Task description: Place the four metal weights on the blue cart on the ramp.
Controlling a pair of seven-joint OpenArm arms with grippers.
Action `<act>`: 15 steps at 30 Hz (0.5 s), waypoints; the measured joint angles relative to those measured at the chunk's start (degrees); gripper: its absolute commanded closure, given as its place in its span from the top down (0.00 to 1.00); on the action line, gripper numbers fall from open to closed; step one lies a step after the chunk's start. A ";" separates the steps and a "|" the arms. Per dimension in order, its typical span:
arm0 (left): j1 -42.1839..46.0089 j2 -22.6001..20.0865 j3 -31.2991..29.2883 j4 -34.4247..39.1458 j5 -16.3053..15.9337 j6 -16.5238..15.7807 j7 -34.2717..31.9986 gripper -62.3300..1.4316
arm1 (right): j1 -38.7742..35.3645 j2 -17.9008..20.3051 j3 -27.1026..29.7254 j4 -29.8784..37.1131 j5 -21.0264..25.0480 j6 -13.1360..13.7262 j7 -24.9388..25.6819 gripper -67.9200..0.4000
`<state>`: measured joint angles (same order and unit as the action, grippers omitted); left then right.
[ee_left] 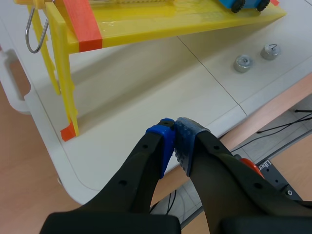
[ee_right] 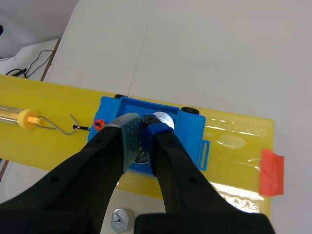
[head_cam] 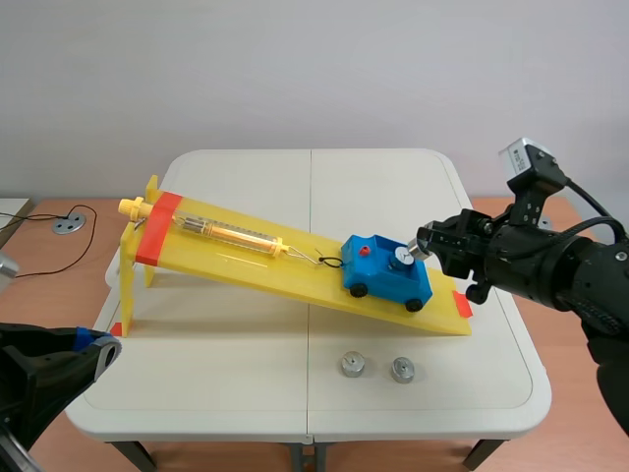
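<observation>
Nearest the camera, the left pincer hangs low at the tabletop's near left corner, its pads pressed together on nothing. Beyond it the yellow ramp slopes down to the right, with a spring scale lying along it and hooked by a thin line to the blue cart. The cart sits near the ramp's foot and already bears one weight. Two loose weights stand side by side on the tabletop in front of the ramp. The right pincer is over the cart's tray, its fingers shut.

A sideways push on landing could roll the cart or slip the hook. A weight let go off-centre could tumble down the slope, and the ramp's foot ends close to the tabletop's right edge. The loose weights lie near the front edge, so a clumsy nudge might send them off. There is open room around them, and above the cart.
</observation>
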<state>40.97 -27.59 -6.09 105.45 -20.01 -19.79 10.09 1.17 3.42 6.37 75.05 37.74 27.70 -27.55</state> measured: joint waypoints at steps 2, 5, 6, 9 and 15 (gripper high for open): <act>0.00 -0.02 0.00 0.00 0.00 0.00 0.00 0.07 | 0.42 -0.09 -0.96 -0.57 0.00 0.00 0.00 0.02; 0.00 -0.02 0.00 0.00 0.00 0.00 0.00 0.07 | 0.92 -0.09 -2.10 -1.33 -0.02 0.17 0.00 0.02; 0.00 -0.02 0.00 0.00 0.00 0.00 0.00 0.07 | 1.11 -0.09 -2.38 -1.55 -0.02 0.17 0.00 0.02; 0.00 -0.02 0.00 0.00 0.00 0.00 0.00 0.07 | 1.57 -0.09 -2.99 -2.45 -0.04 0.20 0.00 0.02; 0.00 -0.02 0.00 0.00 0.00 0.00 0.00 0.07 | 1.99 -0.11 -3.19 -4.22 -0.31 0.20 0.02 0.02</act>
<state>40.97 -27.62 -6.09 105.45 -20.01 -19.79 10.09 3.16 3.31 3.18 70.83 37.43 27.90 -27.53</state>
